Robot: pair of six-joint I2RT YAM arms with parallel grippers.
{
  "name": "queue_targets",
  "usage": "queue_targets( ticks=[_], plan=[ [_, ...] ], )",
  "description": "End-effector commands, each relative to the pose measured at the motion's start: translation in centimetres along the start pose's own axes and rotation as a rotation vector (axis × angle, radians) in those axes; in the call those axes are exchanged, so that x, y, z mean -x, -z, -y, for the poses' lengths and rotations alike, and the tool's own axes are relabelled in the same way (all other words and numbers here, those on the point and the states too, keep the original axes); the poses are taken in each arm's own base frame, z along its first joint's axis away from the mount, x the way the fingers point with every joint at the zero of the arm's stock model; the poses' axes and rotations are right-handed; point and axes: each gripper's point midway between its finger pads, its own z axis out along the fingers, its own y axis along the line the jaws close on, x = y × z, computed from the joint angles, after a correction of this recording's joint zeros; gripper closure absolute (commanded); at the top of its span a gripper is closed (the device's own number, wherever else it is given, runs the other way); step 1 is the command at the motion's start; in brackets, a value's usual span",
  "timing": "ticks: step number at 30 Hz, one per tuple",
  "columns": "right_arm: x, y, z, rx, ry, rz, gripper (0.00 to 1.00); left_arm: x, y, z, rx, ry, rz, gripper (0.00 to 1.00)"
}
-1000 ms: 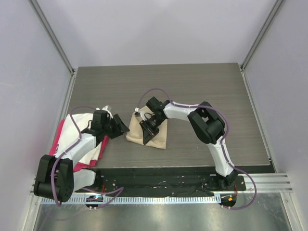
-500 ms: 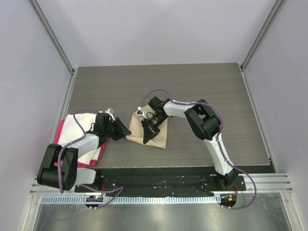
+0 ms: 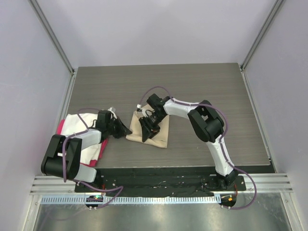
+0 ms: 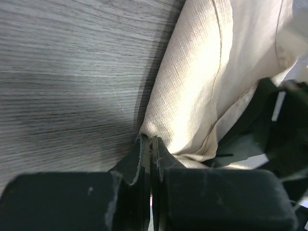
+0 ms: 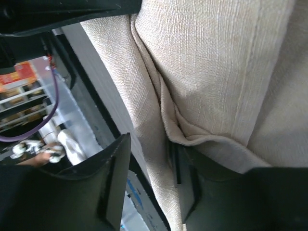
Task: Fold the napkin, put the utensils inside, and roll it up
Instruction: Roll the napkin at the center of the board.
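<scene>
The beige napkin [image 3: 159, 131] lies folded and bunched on the table's middle. My left gripper [image 3: 126, 131] reaches its left corner, and in the left wrist view that gripper [image 4: 147, 141] is shut with the corner of the napkin [image 4: 202, 72] pinched at its tips. My right gripper [image 3: 146, 129] is down on the cloth's left half. It stands open in the right wrist view [image 5: 150, 142], one finger tucked under a fold of the napkin [image 5: 216, 62] and a layer of cloth hanging between the jaws. The utensils are out of view.
A white cloth [image 3: 82, 121] lies over a pink-red cloth [image 3: 61, 128] at the table's left edge, under my left arm. A black strip [image 3: 159, 175] runs along the near edge by the arm bases. Walls close in both sides.
My left gripper has slid right to the napkin's corner and shut on it. My right gripper has opened its jaws over the cloth and shifted slightly.
</scene>
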Motion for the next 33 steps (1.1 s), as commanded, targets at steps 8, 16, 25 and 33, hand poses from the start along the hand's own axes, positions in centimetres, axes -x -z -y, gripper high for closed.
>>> queue_targets(
  ticks=[8, 16, 25, 33],
  plan=[
    [4.4, 6.9, -4.9, -0.384, 0.379, 0.306, 0.35, -0.6, 0.5, -1.0, 0.107, 0.000, -0.087, 1.00],
    [3.8, 6.2, -4.3, -0.902, 0.729, 0.449, 0.32, -0.5, 0.5, -0.9, 0.113, -0.008, -0.099, 1.00],
    [2.9, 3.8, -3.7, -1.000, 0.882, 0.463, 0.32, -0.3, 0.5, -0.6, 0.113, -0.013, -0.105, 1.00],
    [2.3, 1.6, -3.5, -0.922, 0.924, 0.403, 0.39, 0.0, 0.4, -0.6, 0.120, -0.017, -0.109, 1.00]
  ],
)
